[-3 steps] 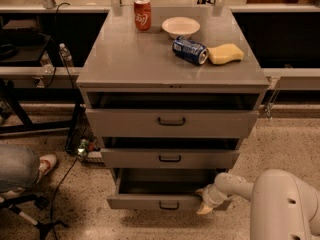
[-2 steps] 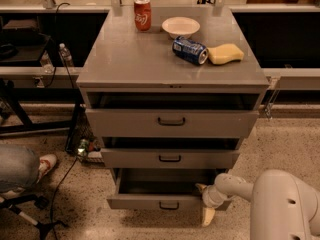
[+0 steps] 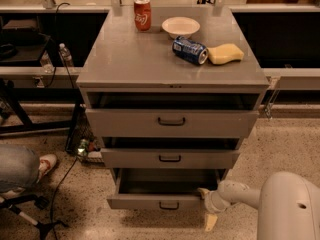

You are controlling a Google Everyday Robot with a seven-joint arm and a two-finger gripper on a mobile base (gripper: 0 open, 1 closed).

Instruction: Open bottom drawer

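The bottom drawer (image 3: 150,202) is the slimmest grey front of three, low on the cabinet, with a small dark bar handle (image 3: 169,205). It is pulled out, and its plain grey inside (image 3: 167,181) shows. My gripper (image 3: 207,207) is at the drawer front's right end, on a pale arm coming in from the lower right. One pale finger (image 3: 203,191) lies by the drawer's right corner and the other (image 3: 210,222) points down to the floor. The fingers are spread apart and hold nothing.
The middle drawer (image 3: 170,158) and top drawer (image 3: 171,122) are also partly out. On the cabinet top are a red can (image 3: 142,14), a white bowl (image 3: 180,26), a blue can on its side (image 3: 190,50) and a yellow sponge (image 3: 225,53). A person's leg and shoe (image 3: 45,164) are at left.
My gripper has shifted slightly down and right at the drawer's right end, and its lower finger now points to the floor. The bottom drawer stays pulled out as before.
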